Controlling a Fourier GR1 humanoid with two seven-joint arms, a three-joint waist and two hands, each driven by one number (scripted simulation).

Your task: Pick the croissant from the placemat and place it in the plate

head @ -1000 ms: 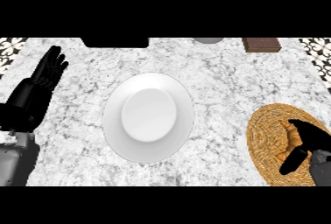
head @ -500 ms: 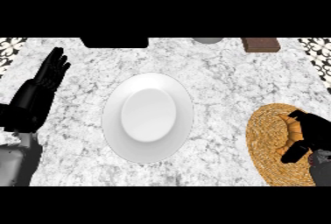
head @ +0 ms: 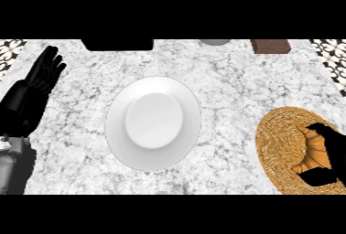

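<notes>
A golden croissant [head: 311, 154] lies on the round woven placemat [head: 278, 137] at the right edge of the head view. My right hand [head: 331, 148] reaches over it from the right. Its fingers curl over the croissant's far end and its thumb sits under the near end, so it is shut on the croissant; the croissant's right side is hidden by the palm. A white oval plate [head: 121, 137] sits bare in the middle of the marble counter, well left of the placemat. My left hand [head: 30, 96] rests open at the left edge, fingers up.
Along the counter's far edge are a black object [head: 117, 44], a grey round thing [head: 215, 42] and a brown block [head: 270, 45]. Patterned tile shows at both far corners. Marble counter lies between the plate and the placemat.
My right hand has moved up and slightly right over the placemat, uncovering the croissant, and its fingers and thumb now close round it. The left hand has moved slightly left, and the plate has not moved.
</notes>
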